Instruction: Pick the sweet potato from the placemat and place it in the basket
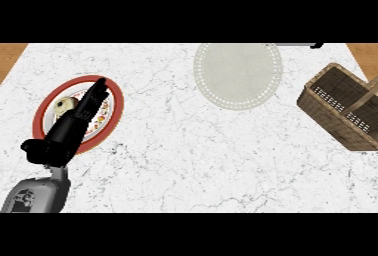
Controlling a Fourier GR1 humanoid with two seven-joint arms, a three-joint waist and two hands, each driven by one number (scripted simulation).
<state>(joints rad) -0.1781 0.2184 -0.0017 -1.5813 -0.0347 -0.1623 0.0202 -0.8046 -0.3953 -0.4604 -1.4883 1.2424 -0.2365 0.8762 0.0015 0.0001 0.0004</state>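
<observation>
Head view: left hand (76, 119) over red-rimmed plate (119, 102), well left of placemat (238, 75), fingers straight, holding nothing. Pale lump (65, 103) on plate, partly behind hand, too small to identify. Wicker basket (325, 119) right of placemat, apart from it, handle across top. Sweet potato's place cannot be told. Coloured band inside plate rim too small to read. Marble counter (192, 165) under all.

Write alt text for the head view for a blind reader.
The robot's left hand, fingers straight, lies over a red-rimmed plate at the left of the marble counter, part-hiding a pale item on it. A round pale placemat, nothing on it, sits top centre, and a wicker basket at the right edge.
</observation>
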